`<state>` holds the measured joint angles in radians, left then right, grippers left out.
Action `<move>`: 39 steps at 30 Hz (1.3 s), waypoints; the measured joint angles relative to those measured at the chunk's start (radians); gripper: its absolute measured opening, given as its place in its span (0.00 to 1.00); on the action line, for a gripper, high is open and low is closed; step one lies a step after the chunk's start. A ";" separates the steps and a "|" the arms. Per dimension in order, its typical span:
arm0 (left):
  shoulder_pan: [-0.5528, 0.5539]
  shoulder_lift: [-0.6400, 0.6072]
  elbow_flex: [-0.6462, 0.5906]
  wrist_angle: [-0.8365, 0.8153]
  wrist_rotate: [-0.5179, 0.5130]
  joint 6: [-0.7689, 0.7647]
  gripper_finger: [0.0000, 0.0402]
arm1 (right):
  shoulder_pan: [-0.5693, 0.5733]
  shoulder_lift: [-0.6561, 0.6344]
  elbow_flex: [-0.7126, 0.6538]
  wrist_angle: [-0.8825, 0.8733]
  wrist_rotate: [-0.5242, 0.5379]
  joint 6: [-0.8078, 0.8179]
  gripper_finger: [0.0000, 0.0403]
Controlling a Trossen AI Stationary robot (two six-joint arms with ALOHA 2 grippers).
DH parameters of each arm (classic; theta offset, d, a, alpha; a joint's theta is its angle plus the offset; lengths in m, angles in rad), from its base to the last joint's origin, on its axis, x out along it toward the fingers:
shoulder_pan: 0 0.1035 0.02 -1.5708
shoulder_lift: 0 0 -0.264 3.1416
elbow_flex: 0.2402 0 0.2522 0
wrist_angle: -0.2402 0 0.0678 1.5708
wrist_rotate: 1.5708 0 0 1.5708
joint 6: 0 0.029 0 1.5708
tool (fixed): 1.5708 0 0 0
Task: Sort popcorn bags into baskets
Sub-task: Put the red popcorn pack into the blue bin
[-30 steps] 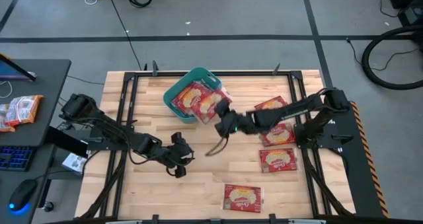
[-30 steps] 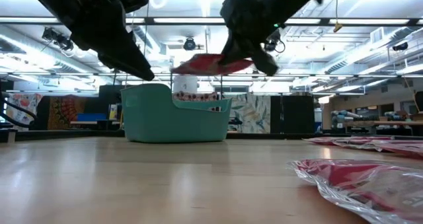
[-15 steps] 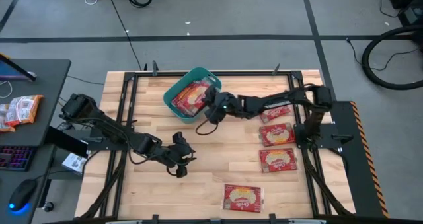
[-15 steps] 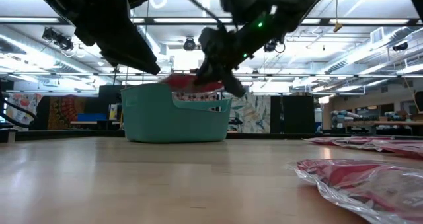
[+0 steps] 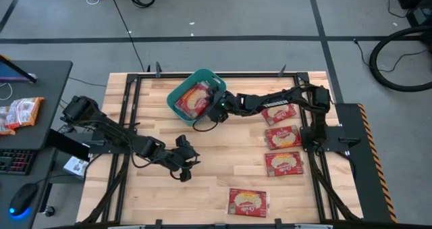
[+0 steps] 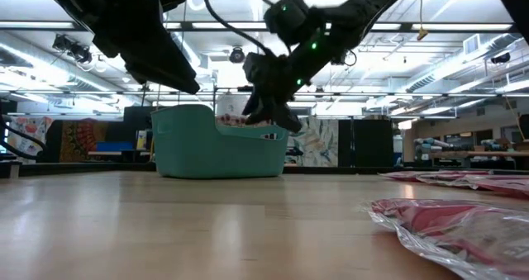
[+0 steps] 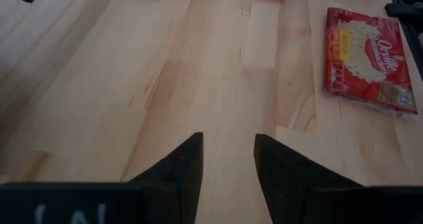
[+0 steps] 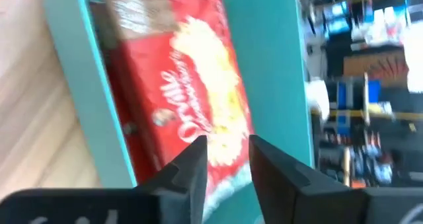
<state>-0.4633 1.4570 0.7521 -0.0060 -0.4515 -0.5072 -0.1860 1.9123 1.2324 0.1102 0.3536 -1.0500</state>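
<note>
So the teal basket [image 5: 177,94] is sat near the far edge of the wooden surface [image 5: 216,168], turned at a diagonal to the surface edges. It's smooth plastic with rounded corners and a rolled rim, and a red popcorn bag [image 5: 194,98] with its cream oval label facing up is lying flat on top of the pile inside. Its long axis seems to follow the basket's long side, so it's angled the same way.

The right gripper [image 5: 214,113] is positioned right at the basket's near-right rim, with the arm stretched across from the right side. In the right wrist view the two dark fingers [image 8: 192,164] are seen slightly apart with nothing pinched between them, and the glossy bag [image 8: 192,98] is lying just beyond them inside the teal wall [image 8: 86,105]. In the low view the gripper [image 6: 269,106] is seen hanging over the basket's [image 6: 216,144] rim.

Four more bags are laid flat on the surface: three in a column on the right ( [image 5: 279,113], [image 5: 283,137], [image 5: 283,163]) and one near the front edge [image 5: 248,201]. All are crinkly shiny plastic, with their long axes running roughly left to right.

The left gripper [image 5: 183,163] is parked well above bare wood, left of centre, well apart from the basket. Its fingers [image 7: 178,171] are parted, nothing held.
</note>
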 joint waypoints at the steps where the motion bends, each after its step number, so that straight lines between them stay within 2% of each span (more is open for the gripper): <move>1: 0.000 0.000 0.000 -0.002 0.000 0.000 0.35 | 0.010 -0.015 0.000 -0.026 0.021 0.018 0.30; 9: 0.000 0.000 0.001 -0.032 0.000 -0.017 0.35 | 0.150 -0.178 0.000 -0.336 0.074 0.222 0.31; 17: 0.000 0.000 0.001 -0.049 0.003 -0.031 0.35 | 0.219 -0.233 -0.004 -0.814 0.118 0.642 0.31; 20: -0.001 0.000 0.001 -0.053 0.003 -0.031 0.35 | 0.219 -0.256 -0.058 -0.892 0.149 0.803 0.31; 24: -0.002 0.000 0.001 -0.061 0.003 -0.031 0.35 | 0.224 -0.326 -0.184 -0.902 0.240 0.944 0.30; 26: -0.002 0.000 0.001 -0.062 0.003 -0.031 0.35 | 0.205 -0.366 -0.246 -0.899 0.233 1.027 0.30; 32: 0.002 0.000 0.001 -0.066 0.003 -0.031 0.35 | 0.076 -0.458 -0.400 -0.911 0.106 1.296 0.30; 35: 0.002 0.000 0.001 -0.065 0.003 -0.031 0.35 | -0.004 -0.478 -0.459 -0.942 0.093 1.427 0.30; 39: 0.002 0.000 0.001 -0.061 0.004 -0.032 0.35 | -0.104 -0.490 -0.515 -0.943 0.093 1.489 0.30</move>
<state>-0.4610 1.4570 0.7528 -0.0669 -0.4478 -0.5388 -0.2897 1.4227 0.7175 -0.8331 0.4469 0.4387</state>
